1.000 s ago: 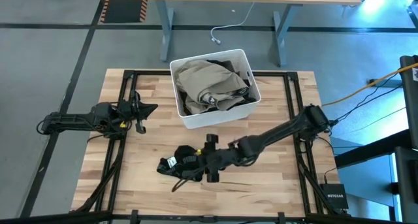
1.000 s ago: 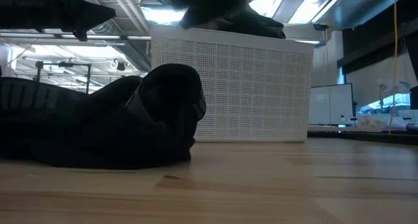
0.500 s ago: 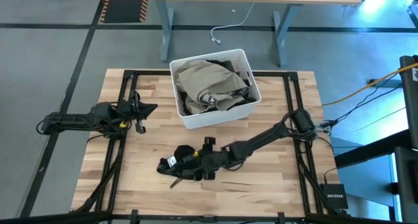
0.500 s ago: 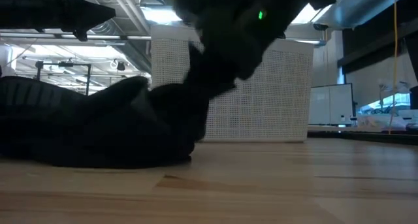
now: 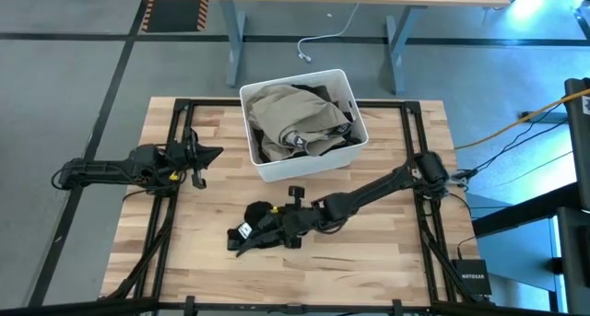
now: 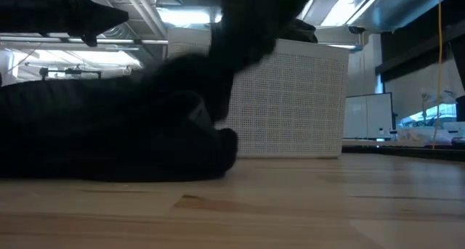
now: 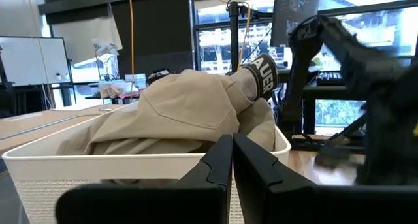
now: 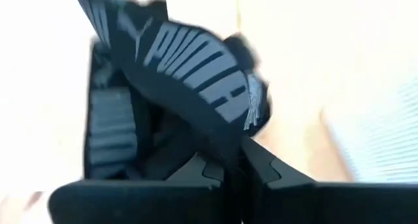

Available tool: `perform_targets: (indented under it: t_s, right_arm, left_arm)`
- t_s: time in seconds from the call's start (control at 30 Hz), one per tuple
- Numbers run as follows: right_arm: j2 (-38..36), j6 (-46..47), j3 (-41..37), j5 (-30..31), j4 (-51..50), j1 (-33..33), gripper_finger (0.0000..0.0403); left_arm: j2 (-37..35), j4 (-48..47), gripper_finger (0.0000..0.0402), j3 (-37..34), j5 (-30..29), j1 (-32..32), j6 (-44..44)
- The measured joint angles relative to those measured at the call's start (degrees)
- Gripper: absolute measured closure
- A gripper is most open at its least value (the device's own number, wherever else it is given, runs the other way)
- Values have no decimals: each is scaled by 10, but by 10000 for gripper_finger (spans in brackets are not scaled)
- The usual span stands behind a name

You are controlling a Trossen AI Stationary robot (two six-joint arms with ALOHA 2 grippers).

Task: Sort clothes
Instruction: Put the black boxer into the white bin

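Observation:
A black garment with a lettered waistband lies crumpled on the wooden table in front of the white bin. My right gripper is down on its right side, shut on the fabric. In the low view the garment fills the left, and the dark arm comes down into it. Beige-tan clothes are heaped in the bin, rising over its rim. My left gripper waits above the table's left side, shut and holding nothing. My right gripper pinches a fold of the black garment just under its lettered waistband between its two fingers. It comes slanting down from the table's right side. Most of the garment lies on the table, and the part by the fingers is drawn upward.
The white perforated bin stands at the table's far middle, close behind the garment. Bare wood lies to the near right and near left. A dark metal frame edges the table.
My right gripper has come down and toward the table's left onto the black garment and taken hold of it, then drawn back a little to the right. The garment's top, rounded before, is now pulled up toward the gripper, while its bulk stays on the table.

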Motion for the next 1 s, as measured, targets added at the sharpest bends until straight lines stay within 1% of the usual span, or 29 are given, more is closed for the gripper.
perform_targets:
  t_s: [0.2, 0.3, 0.4, 0.5, 0.63, 0.7, 0.83, 0.9, 1.0]
  right_arm:
    - [-69, -58, 75, 98, -83, 19, 394]
    - [-101, -106, 121, 167, -82, 20, 388]
    - [-122, -167, 173, 212, -76, 13, 394]
    - [-129, -232, 238, 237, -72, -2, 397]
    - [-129, -314, 342, 267, -68, -32, 389]
    - [-130, -350, 385, 277, -53, -49, 389]
    - [-130, -437, 453, 327, -5, -80, 391]
    - [-131, -460, 475, 337, 6, -100, 389]
    - [-132, -444, 485, 360, -7, -136, 384]
  left_arm:
    - [0, -3, 394, 0, 0, 0, 0]
    - [0, -2, 394, 0, 0, 0, 0]
    - [0, 1, 394, 0, 0, 0, 0]
    - [0, 0, 394, 0, 0, 0, 0]
    - [0, -2, 394, 0, 0, 0, 0]
    - [0, -2, 394, 0, 0, 0, 2]
    - [0, -3, 394, 0, 0, 0, 4]
    - [0, -2, 394, 0, 0, 0, 4]
    - [0, -3, 394, 0, 0, 0, 1]
